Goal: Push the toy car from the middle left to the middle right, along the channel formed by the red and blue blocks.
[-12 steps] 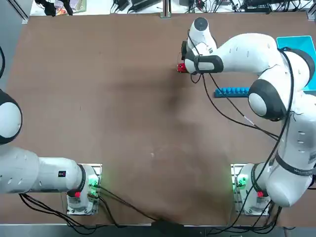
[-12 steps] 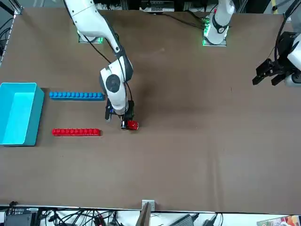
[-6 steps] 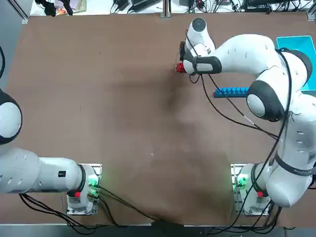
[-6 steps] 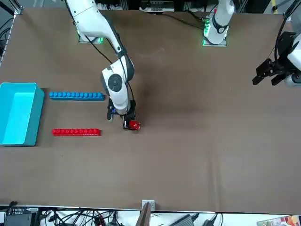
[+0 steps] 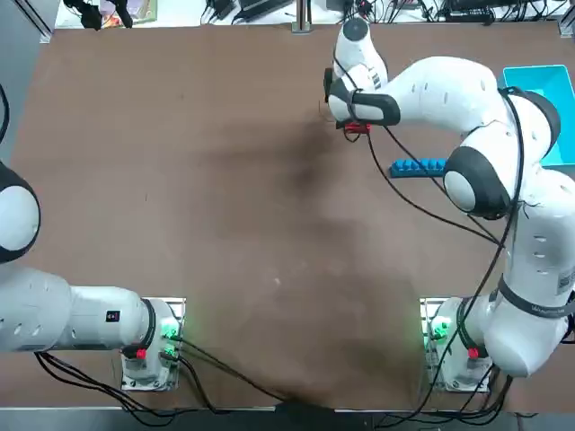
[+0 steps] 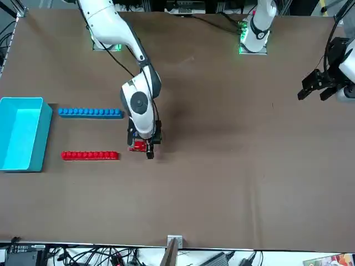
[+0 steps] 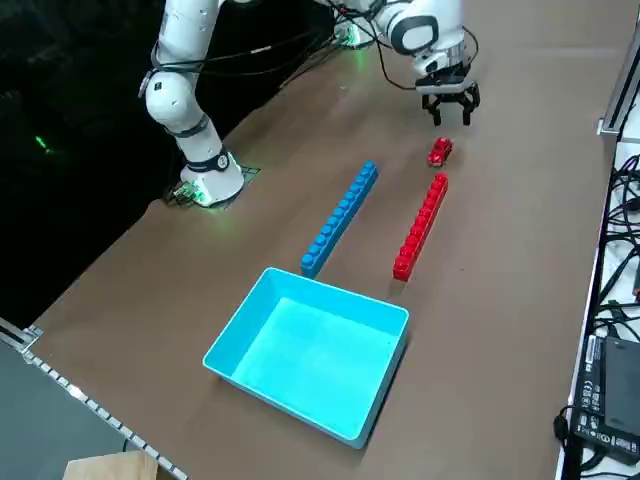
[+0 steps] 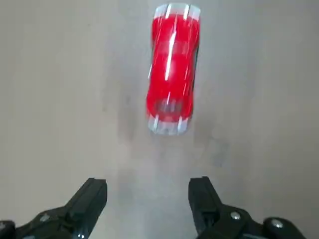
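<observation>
The tiny red toy car (image 8: 173, 69) rests on the brown table just beyond my right gripper (image 8: 148, 201), which is open with nothing between its fingers. From the side, the gripper (image 7: 453, 114) hangs a little past the car (image 7: 440, 152), on the side away from the blocks. The car sits close to the near end of the red block (image 7: 420, 227), roughly in line with it. The blue block (image 7: 340, 218) runs parallel, and the channel (image 7: 385, 215) lies between them. From the front, the car (image 6: 138, 146) is beside the gripper (image 6: 148, 151).
A light-blue open box (image 7: 310, 350) stands beyond the far ends of both blocks. From above, my arm covers the red block, leaving only part of the blue block (image 5: 418, 166) and the car (image 5: 357, 128) showing. Cables line the table's far edge.
The car has slid toward the blocks and now lies near the red block's end. My gripper barely moved and is now on the car's other side, away from the blocks.
</observation>
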`<state>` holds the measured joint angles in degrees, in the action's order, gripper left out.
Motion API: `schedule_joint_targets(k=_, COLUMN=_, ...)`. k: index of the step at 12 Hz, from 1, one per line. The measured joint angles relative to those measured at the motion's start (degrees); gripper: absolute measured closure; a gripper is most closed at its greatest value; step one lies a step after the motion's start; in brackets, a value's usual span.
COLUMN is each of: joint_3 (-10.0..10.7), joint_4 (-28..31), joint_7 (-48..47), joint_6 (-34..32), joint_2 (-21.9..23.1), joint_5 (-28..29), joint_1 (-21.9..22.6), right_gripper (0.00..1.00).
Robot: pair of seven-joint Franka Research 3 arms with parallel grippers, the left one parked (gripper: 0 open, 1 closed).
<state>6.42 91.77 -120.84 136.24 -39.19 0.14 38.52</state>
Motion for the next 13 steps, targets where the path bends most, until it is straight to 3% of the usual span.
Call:
schedule_joint_targets(k=3, joint_3=0.5, joint_4=-3.2, joint_7=3.0, joint_6=-4.8, joint_2=0.7, joint_5=0.0, joint_1=-0.1, right_gripper=0.0)
schedule_joint_targets(k=10, joint_3=1.6, joint_4=-3.8, joint_7=13.9, joint_6=-12.5, joint_2=6.1, joint_5=0.0, joint_1=-3.1, right_gripper=0.0)
schedule_joint_targets(k=13, joint_3=1.6, joint_4=-4.0, joint_7=25.5, joint_6=-17.2, joint_2=9.0, joint_5=0.1, joint_1=-6.5, right_gripper=0.0)
